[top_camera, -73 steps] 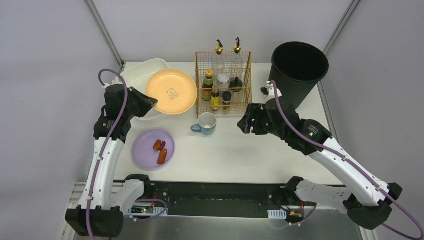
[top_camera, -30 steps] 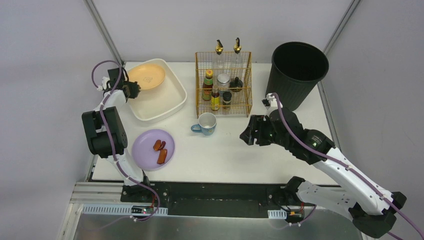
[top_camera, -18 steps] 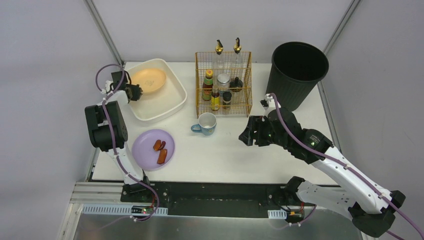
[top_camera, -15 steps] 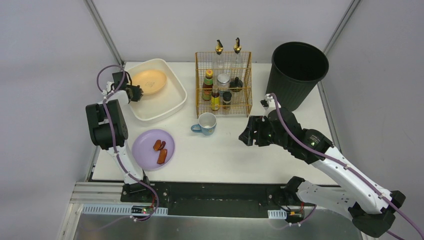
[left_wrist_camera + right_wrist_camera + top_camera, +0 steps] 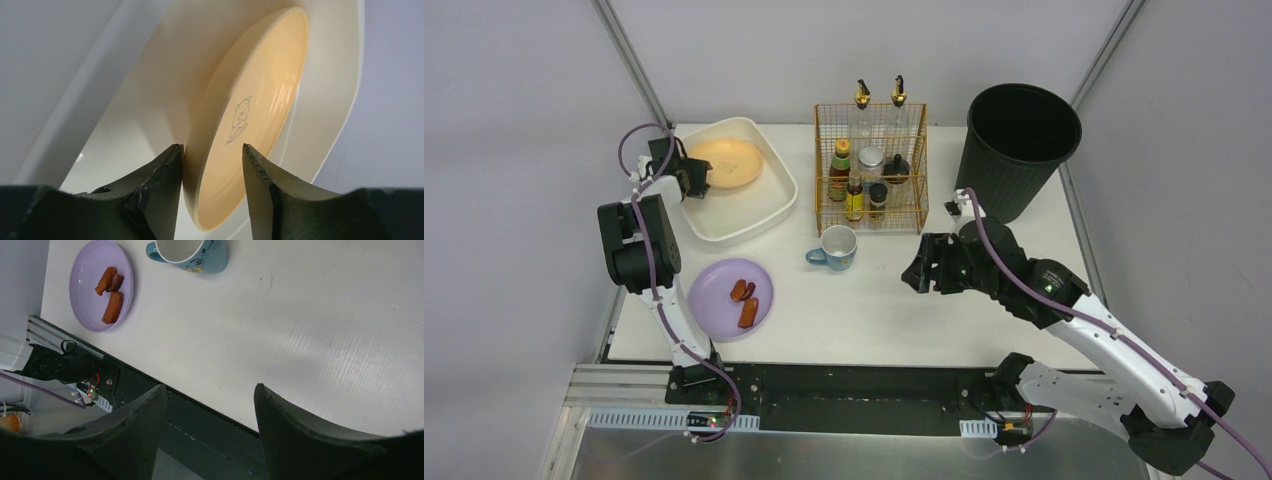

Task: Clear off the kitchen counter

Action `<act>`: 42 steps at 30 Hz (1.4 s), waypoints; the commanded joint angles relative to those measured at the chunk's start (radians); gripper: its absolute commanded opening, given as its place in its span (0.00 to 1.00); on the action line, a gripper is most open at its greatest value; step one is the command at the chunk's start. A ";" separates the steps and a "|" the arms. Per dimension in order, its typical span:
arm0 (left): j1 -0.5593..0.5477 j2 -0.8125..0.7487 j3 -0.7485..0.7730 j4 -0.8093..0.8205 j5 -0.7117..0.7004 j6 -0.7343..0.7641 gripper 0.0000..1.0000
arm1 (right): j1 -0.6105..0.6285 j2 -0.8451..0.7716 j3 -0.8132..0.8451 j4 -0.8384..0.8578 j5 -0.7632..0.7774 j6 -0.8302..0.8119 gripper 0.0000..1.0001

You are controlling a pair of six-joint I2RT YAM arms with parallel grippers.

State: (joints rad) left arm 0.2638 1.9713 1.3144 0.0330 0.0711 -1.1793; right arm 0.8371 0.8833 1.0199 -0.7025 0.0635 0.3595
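Reading the left gripper [image 5: 212, 152] as opening around the rim of the orange plate [image 5: 260, 100]: fingers [image 5: 167, 170] nearly half parted, one at the back of the rim, the other clear of the inner face with the bear print. Releasing that plate, tilted up on edge inside the white basin [image 5: 742, 212], lower edge down near the basin floor (cannot tell from either view whether touching it). Finding the basin at the far left corner of the kitchen counter [image 5: 894, 310], just left of the gold wire rack [image 5: 904, 205] with its bottles and jars. Seeing the right gripper [image 5: 209, 387] spread wide with nothing between its jaws, hovering above bare counter right of centre, apart from everything. Spotting the blue mug [image 5: 837, 246] upright, white inside, on the counter just in front of the rack and left of the right gripper. Placing the purple plate [image 5: 712, 292] near the front left, carrying three brown food pieces [image 5: 744, 300], well apart from both grippers. Noting the black bin [image 5: 999, 195] at the far right corner, beside the rack. Counter itself: white, matte, filling the middle of the top view, black rail [image 5: 854, 395] along its near edge, arm bases bolted there.
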 commanded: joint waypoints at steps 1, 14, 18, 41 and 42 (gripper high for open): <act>0.006 0.015 0.023 0.017 0.024 -0.008 0.51 | -0.003 -0.022 0.000 0.006 0.005 0.018 0.68; 0.010 -0.018 0.030 -0.114 0.084 0.058 0.68 | -0.003 -0.038 0.002 -0.012 -0.011 0.024 0.68; 0.015 -0.039 0.054 -0.211 0.100 0.115 0.71 | -0.004 -0.035 0.011 -0.026 -0.011 0.012 0.69; 0.045 -0.307 0.048 -0.496 0.255 0.324 0.77 | -0.004 0.062 0.055 -0.033 -0.114 -0.001 0.71; 0.045 -0.331 0.036 -0.499 0.261 0.333 0.77 | -0.004 0.067 0.051 -0.026 -0.123 0.001 0.71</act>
State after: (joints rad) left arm 0.3023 1.7557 1.3834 -0.4217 0.2684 -0.9051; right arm 0.8371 0.9352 1.0382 -0.7490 -0.0044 0.3573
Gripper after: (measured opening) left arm 0.770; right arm 0.708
